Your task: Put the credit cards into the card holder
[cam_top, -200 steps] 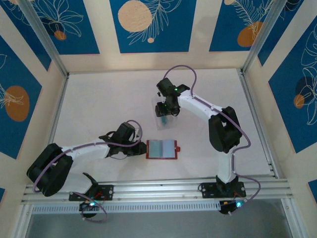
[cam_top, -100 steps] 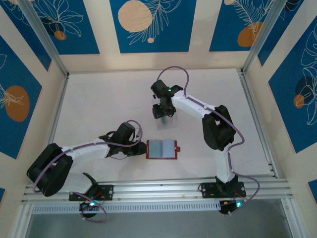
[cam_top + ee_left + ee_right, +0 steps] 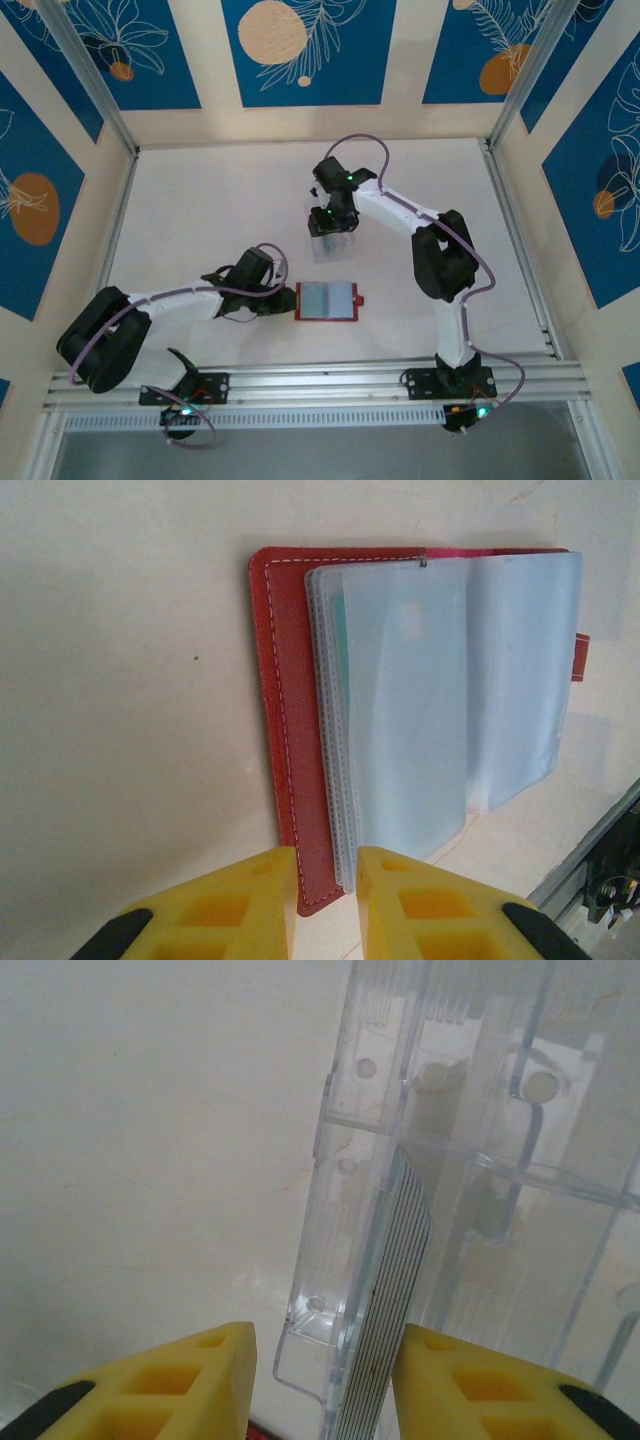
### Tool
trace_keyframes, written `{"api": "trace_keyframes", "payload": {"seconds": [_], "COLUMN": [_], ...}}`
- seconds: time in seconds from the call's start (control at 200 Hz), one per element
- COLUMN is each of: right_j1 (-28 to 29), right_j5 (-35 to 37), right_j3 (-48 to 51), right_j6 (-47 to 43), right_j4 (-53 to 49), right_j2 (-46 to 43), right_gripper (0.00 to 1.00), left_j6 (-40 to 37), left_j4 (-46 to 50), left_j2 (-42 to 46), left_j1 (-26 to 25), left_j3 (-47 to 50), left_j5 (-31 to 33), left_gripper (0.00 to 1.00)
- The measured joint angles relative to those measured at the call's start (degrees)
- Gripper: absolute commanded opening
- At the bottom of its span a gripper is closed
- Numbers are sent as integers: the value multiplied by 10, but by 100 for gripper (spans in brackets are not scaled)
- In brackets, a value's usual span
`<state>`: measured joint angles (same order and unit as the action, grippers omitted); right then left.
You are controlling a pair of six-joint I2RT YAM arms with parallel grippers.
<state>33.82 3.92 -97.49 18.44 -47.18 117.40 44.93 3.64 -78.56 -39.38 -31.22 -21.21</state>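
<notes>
While spread astride the stack of credit cards (image 3: 395, 1290), edge-on in the clear plastic case (image 3: 480, 1160), long axis straight ahead, close right jaws; red folding card holder (image 3: 290, 730) at barely parted left jaws.

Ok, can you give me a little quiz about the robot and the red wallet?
1. True or false: the flat red folding wallet lies open on the white table.
2. Which arm has its yellow fingers either side of the edge of the clear plastic case? A) left B) right
3. What colour do the plastic sleeves inside the wallet look?

Key: 1 true. 2 B, the right gripper. 3 pale blue.
</notes>
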Motion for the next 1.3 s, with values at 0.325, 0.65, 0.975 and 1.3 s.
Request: {"api": "trace_keyframes", "payload": {"seconds": [0.325,0.65,0.975,1.3], "right_j1": [-12,-14,-14,-16], "right_j5": [-35,-41,-30,-26], "right_j3": [9,13,13,13], "right_j6": [0,3,4,4], "right_j4": [8,13,11,6], "right_j2": [-16,-28,-28,-34], "right_gripper": [36,22,13,7], "left_j6": [0,0,0,0], "left_j4": [-7,-12,-12,-12], "left_j2": [-9,-9,-10,-11], "left_j1": [0,0,0,0], "left_j3": [2,3,4,4], "left_j5": [-2,-2,-2,-2], "left_gripper": [22,22,22,22]}}
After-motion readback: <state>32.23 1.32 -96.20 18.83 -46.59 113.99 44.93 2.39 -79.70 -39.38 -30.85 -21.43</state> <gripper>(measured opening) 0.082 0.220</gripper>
